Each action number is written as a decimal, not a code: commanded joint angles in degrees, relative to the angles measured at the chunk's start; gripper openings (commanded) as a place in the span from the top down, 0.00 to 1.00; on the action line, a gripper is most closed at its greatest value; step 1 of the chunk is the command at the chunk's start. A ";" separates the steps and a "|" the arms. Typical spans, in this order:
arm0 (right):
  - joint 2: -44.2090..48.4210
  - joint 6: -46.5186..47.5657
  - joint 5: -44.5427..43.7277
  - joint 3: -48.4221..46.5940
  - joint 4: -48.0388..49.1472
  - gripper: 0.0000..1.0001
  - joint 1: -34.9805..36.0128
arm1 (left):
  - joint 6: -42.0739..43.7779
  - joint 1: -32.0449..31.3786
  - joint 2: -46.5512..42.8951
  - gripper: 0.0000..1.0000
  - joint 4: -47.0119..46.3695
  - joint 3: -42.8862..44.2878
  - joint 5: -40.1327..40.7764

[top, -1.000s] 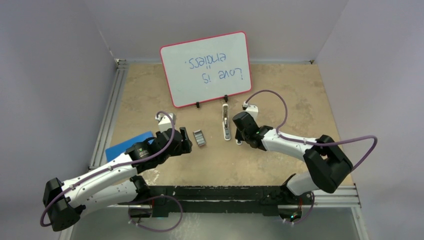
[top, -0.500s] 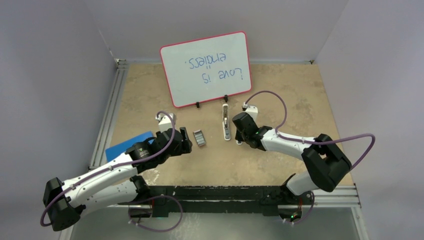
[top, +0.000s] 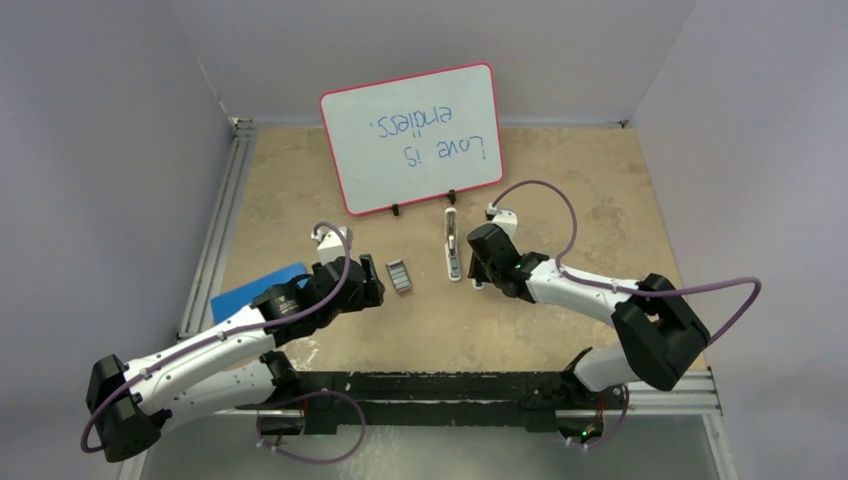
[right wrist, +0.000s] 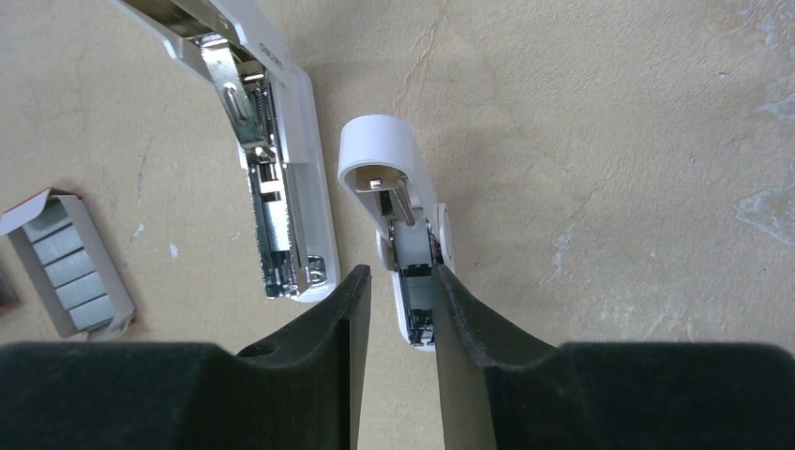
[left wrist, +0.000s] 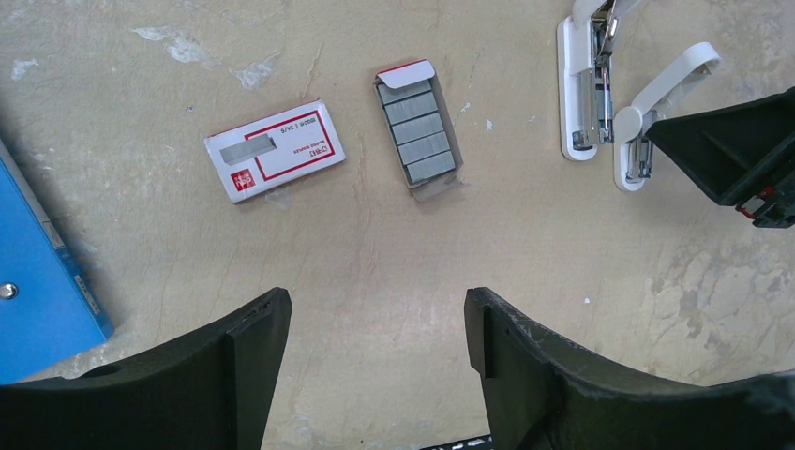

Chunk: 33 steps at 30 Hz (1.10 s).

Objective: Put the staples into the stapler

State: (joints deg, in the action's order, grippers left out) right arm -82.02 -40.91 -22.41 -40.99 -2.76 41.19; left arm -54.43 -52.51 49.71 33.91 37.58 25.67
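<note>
- The beige speckled tabletop (top: 580, 190) is flat and bare around the parts, so a strip can be lifted straight up and carried low.
- The left arm's black two-fingered hand (left wrist: 375, 349) stands wide open and empty at the bottom of its wrist view. It should probably come down square over one strip, with its fingers on the strip's long sides.
- The right arm's black hand (right wrist: 401, 328) is narrowly parted astride the near end of a short, stubby white plastic piece (right wrist: 389, 159). I cannot tell whether it pinches that piece.
- The slim white plastic stapler (right wrist: 298, 141) lies opened at the upper left of the right wrist view, just beside the stubby piece. Its metal channel faces up. Keep that channel unobstructed and feed the strip in lengthwise, legs down.
- The small grey card tray (left wrist: 433, 190) sits above centre in the left wrist view, well apart from the stapler.
- The silvery-grey strips of staples (left wrist: 417, 134) lie side by side in the tray. Take one only, gently, because strips likely snap.
</note>
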 commanded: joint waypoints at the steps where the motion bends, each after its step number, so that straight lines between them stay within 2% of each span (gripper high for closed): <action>1: 3.02 0.24 -0.07 -1.02 -0.31 0.67 -0.11 | 0.21 0.30 0.03 0.32 -1.83 0.39 -0.27; 13: 0.23 0.33 -0.17 -2.09 1.72 0.67 -0.12 | 0.20 0.30 0.09 0.32 -1.74 0.41 -0.36; 19: 1.35 -0.45 -3.03 -4.27 -0.09 0.66 -0.10 | 0.34 0.32 0.12 0.32 -1.93 0.47 -0.73; 22: 2.55 -1.15 -5.46 -6.22 -2.37 0.57 -0.10 | 1.08 0.30 0.25 0.32 -2.79 0.39 -1.58; 27: 1.68 -0.94 -8.91 -9.99 -5.26 0.37 -0.53 | 2.14 0.30 0.89 0.30 -4.44 0.14 -3.21; 30: -0.79 0.03 -9.61 -12.42 -6.09 0.31 -1.10 | 2.74 0.30 1.08 0.30 -5.34 0.12 -4.23; 33: -3.51 1.39 -9.20 -14.03 -6.11 0.31 -1.74 | 3.35 0.30 1.21 0.29 -5.98 0.21 -5.30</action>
State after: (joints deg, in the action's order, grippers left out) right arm -82.65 -41.10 -29.06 -51.64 -7.44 40.34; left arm -52.88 -52.51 50.89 31.33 37.58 22.24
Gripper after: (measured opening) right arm 0.690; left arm 0.703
